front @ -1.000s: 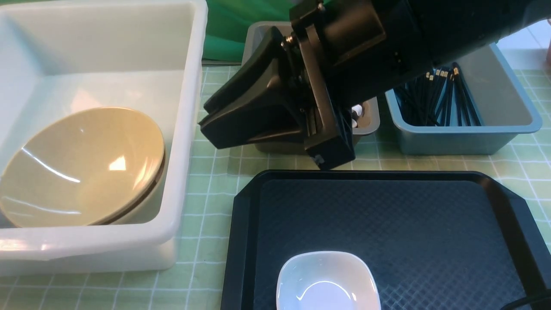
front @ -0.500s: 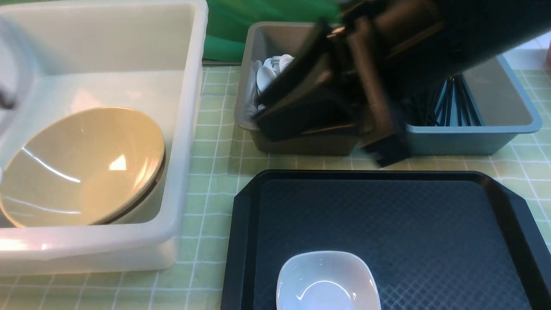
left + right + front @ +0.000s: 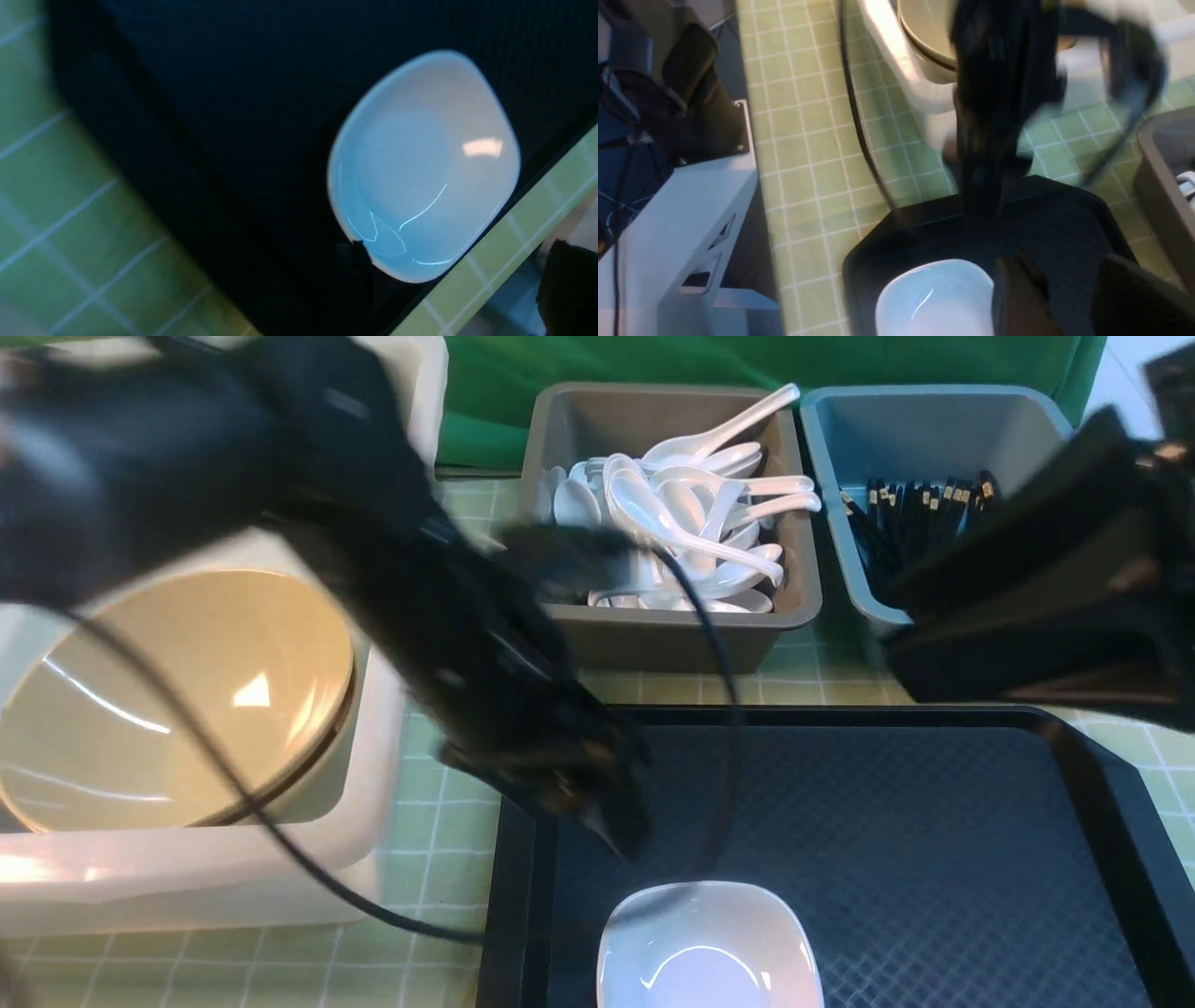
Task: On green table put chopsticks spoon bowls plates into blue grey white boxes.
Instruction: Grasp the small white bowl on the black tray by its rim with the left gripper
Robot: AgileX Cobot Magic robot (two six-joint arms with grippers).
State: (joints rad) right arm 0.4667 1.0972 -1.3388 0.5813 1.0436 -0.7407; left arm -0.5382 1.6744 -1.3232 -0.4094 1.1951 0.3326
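One white plate (image 3: 709, 947) lies on the black tray (image 3: 934, 849), near its front edge. My left gripper (image 3: 607, 821), blurred, hangs over the tray just behind and left of the plate. In the left wrist view the plate (image 3: 423, 163) fills the middle and the left gripper (image 3: 460, 266) is open, its fingers wide apart. My right gripper (image 3: 901, 625) hovers before the blue box (image 3: 934, 420), which holds chopsticks (image 3: 924, 504). It is open and empty (image 3: 1069, 298). Spoons (image 3: 691, 504) fill the grey box (image 3: 672, 635). A tan bowl (image 3: 177, 700) leans in the white box (image 3: 392, 728).
The green table (image 3: 448, 896) shows between the white box and the tray. The left arm's cable (image 3: 280, 859) loops across the white box's front. In the right wrist view the table edge and the robot's base (image 3: 691, 200) are visible.
My right arm has drawn back to the right, uncovering the grey box of spoons. My left arm has swung in from the left and now hangs over the tray near the plate.
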